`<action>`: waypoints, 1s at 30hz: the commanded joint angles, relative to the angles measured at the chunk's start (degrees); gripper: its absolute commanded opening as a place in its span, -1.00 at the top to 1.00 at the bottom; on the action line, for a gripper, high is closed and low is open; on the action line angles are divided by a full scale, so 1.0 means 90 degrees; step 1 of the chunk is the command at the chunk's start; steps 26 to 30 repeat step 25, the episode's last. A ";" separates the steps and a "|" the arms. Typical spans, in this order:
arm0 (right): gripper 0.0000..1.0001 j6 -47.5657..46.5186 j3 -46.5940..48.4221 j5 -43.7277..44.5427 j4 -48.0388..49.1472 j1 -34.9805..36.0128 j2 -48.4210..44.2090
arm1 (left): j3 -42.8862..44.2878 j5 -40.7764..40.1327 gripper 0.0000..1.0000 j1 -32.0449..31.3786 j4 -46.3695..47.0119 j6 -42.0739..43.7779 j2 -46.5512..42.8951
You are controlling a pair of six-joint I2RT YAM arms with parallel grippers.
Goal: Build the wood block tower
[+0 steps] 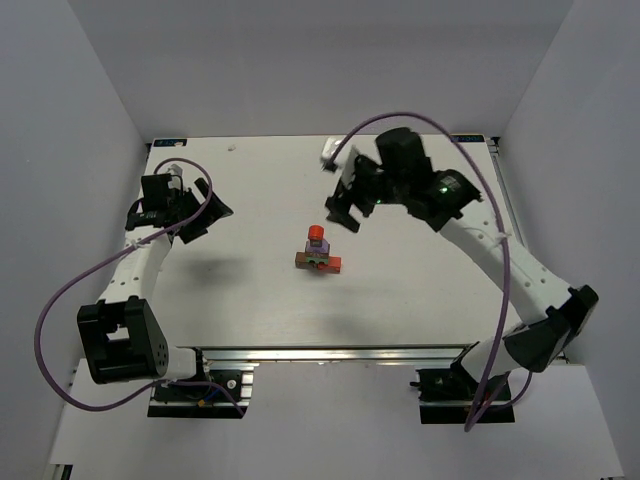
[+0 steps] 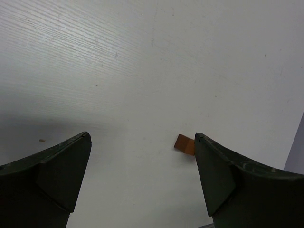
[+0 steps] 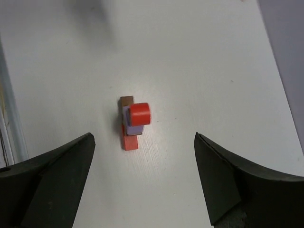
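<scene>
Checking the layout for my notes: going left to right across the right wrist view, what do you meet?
Finger → tower → other finger.

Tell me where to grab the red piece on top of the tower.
Pinch the red piece across its sides, coming from above with the right pincer: it sits highest, sides free, and a sideways approach would likely topple the tower.
</scene>
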 commanded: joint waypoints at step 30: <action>-0.79 0.5297 -0.2628 0.1872 0.1781 -0.4275 -0.1650 | 0.1173 -0.1630 -0.96 -0.0012 -0.0801 0.0465 -0.0412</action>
